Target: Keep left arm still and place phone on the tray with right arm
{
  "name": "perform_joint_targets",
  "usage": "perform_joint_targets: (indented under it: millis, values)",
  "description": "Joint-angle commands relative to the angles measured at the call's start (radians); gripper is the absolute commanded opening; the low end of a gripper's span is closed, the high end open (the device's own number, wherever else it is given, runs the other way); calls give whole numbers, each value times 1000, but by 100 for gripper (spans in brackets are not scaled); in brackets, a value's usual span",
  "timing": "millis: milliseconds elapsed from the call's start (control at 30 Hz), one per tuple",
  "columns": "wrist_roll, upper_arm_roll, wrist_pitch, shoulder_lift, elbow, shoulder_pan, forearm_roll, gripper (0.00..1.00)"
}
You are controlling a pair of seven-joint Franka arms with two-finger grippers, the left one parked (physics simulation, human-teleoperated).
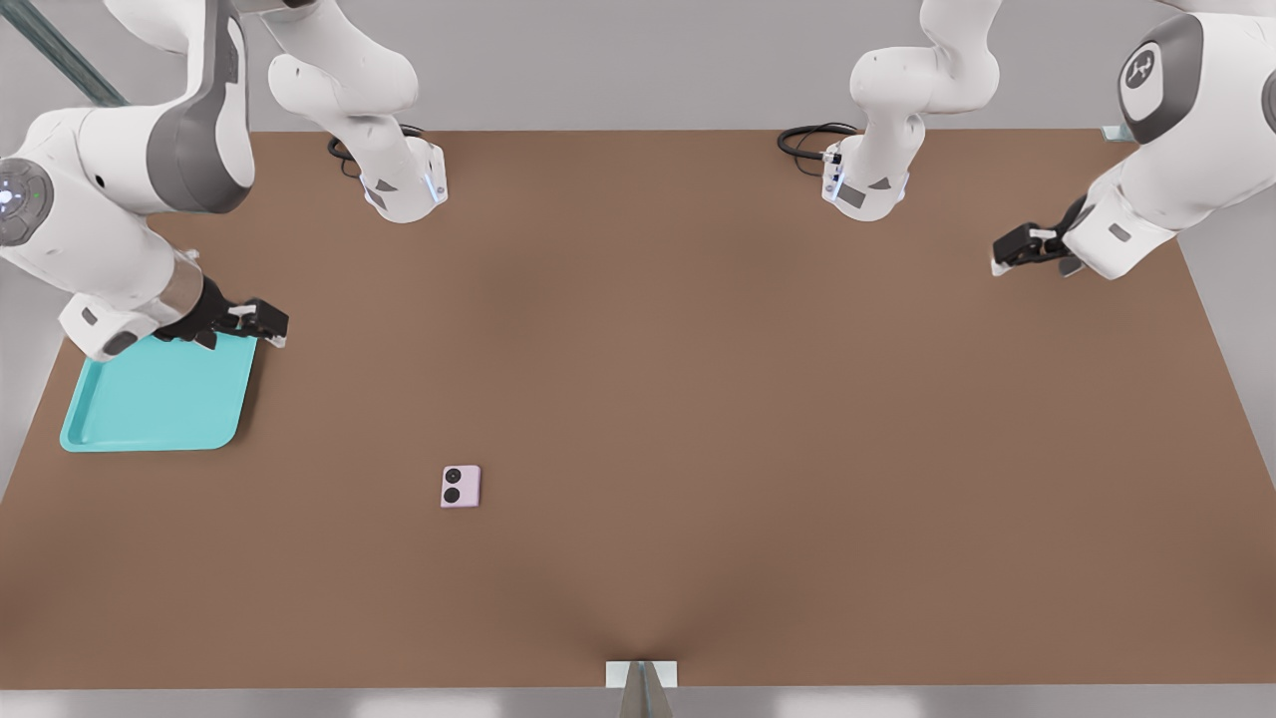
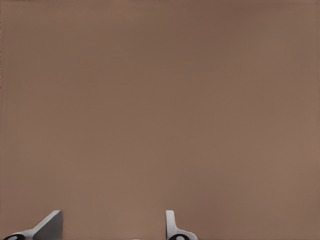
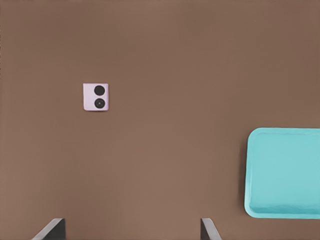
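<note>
Pink phone [image 1: 461, 487] lies flat on the desk [image 1: 698, 399], at 4 o'clock from the claw [image 1: 261, 321], well apart; claw's fingers spread, empty, over the tray's [image 1: 150, 419] corner.

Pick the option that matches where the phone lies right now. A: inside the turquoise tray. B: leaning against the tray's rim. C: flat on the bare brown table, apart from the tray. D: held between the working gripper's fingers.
C: the phone lies flat on the brown table, lenses up, well clear of the tray, while the right arm's gripper hangs open and empty over the tray's far corner.
</note>
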Motion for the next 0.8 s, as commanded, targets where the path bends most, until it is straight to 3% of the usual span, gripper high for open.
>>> perform_joint_targets:
  millis: [0,67,200,267,433,567,767]
  values:
    - [43,9,77,6,4,-14,-12,100]
    - [44,14,115,47,8,-13,-6,100]
    - [52,20,394,257,7,58,33,100]
    - [147,21,621,411,1,115,23,100]
    - [497,21,750,604,74,218,-35,100]
    - [546,21,815,659,62,259,-30,100]
    - [506,40,864,624,-117,208,-32,100]
